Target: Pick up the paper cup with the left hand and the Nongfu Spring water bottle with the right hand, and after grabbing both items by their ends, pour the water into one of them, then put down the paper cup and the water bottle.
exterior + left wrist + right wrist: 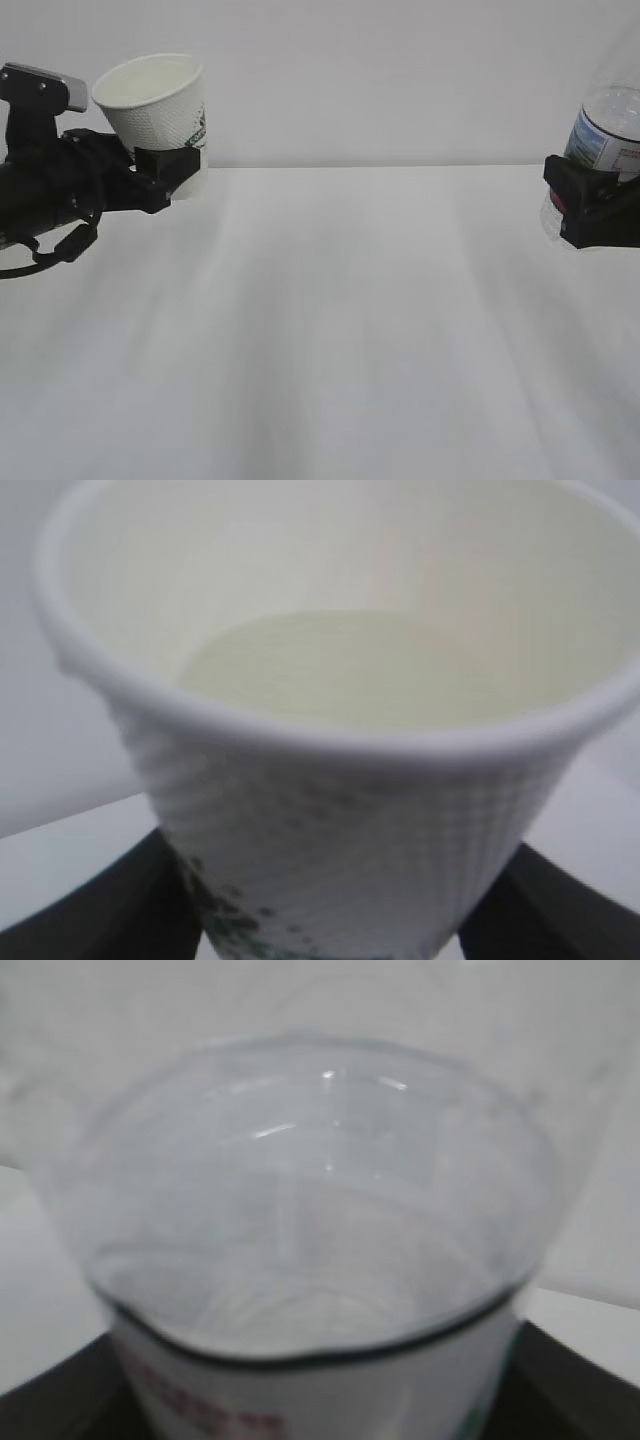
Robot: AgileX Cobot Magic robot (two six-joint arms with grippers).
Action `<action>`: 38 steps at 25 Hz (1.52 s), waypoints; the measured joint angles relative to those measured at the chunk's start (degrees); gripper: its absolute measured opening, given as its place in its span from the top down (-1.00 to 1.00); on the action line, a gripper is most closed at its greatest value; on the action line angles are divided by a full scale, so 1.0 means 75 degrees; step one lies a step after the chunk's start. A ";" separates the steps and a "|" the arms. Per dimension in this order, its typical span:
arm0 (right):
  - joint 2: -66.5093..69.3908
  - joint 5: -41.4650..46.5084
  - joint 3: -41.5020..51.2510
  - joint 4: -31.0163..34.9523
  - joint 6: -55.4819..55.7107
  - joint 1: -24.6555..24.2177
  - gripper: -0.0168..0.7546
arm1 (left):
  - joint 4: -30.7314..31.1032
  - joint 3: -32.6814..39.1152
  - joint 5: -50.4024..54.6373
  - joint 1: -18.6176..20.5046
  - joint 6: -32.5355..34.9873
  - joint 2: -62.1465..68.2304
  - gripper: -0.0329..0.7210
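The white paper cup (158, 105) is held above the table at the left, leaning a little, its mouth facing up and towards the camera. My left gripper (172, 172) is shut on its lower end. In the left wrist view the paper cup (340, 730) fills the frame, showing a cream inside, with a black finger (95, 915) on each side of its base. At the right edge the Nongfu Spring water bottle (608, 125) stands upright in the air, its top cut off. My right gripper (585, 200) is shut on its lower part. The bottle (310, 1240) fills the right wrist view. I cannot make out the water.
The white table (330, 330) stretches between the two arms, with a plain pale wall (380, 80) behind it. The left arm's black cables (50, 255) hang just above the tabletop at the left edge.
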 joint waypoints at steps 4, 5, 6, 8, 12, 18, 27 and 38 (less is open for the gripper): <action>0.0000 0.0000 0.0000 0.0000 0.0000 0.0000 -0.40 | -0.0111 0.0000 0.0000 0.0352 0.0000 0.0000 -0.41; 0.0000 0.0000 0.0000 0.0000 0.0000 0.0000 -0.40 | -0.0123 0.0000 0.0000 0.0431 0.0000 0.0000 -0.41; 0.0000 0.0000 0.0000 0.0000 0.0000 0.0000 -0.40 | -0.0123 0.0000 0.0000 0.0495 0.0000 0.0000 -0.41; 0.0000 0.0000 0.0000 0.0000 0.0000 0.0000 -0.40 | -0.0123 0.0000 0.0000 0.0638 0.0000 0.0000 -0.41; 0.0066 -0.0005 0.0000 0.0078 0.0000 0.0000 -0.40 | -0.0141 0.0000 0.0000 0.0857 0.0000 0.0118 -0.41; 0.0521 -0.0521 0.0000 0.0310 0.0000 0.0000 -0.40 | -0.0203 0.0000 -0.0073 0.0937 0.0005 0.0409 -0.41; 0.1486 -0.1365 0.0000 0.0746 -0.0055 0.0000 -0.40 | -0.0661 0.0000 -0.0373 0.0937 0.0514 0.0595 -0.41; 0.2439 -0.1382 -0.0743 0.0854 -0.0146 0.0000 -0.40 | -0.1513 0.0000 -0.0481 0.0937 0.1078 0.0812 -0.41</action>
